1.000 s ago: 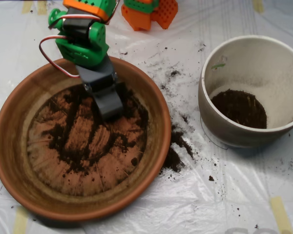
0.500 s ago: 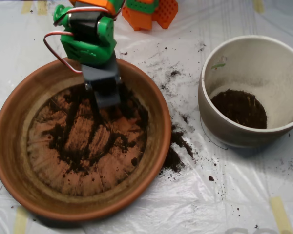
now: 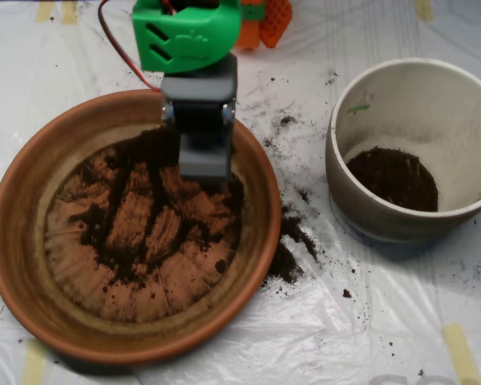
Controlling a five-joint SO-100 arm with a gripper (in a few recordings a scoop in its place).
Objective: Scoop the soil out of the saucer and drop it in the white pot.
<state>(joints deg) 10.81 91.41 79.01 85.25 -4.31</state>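
The grey clamshell tool (image 3: 205, 164), jaw state unreadable, has lifted rightward off the terracotta saucer's (image 3: 32, 265) dark crumbly soil (image 3: 136, 233), perhaps loaded.

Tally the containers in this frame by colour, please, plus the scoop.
Terracotta saucer: 1
White pot: 1
Grey scoop: 1
Total: 3
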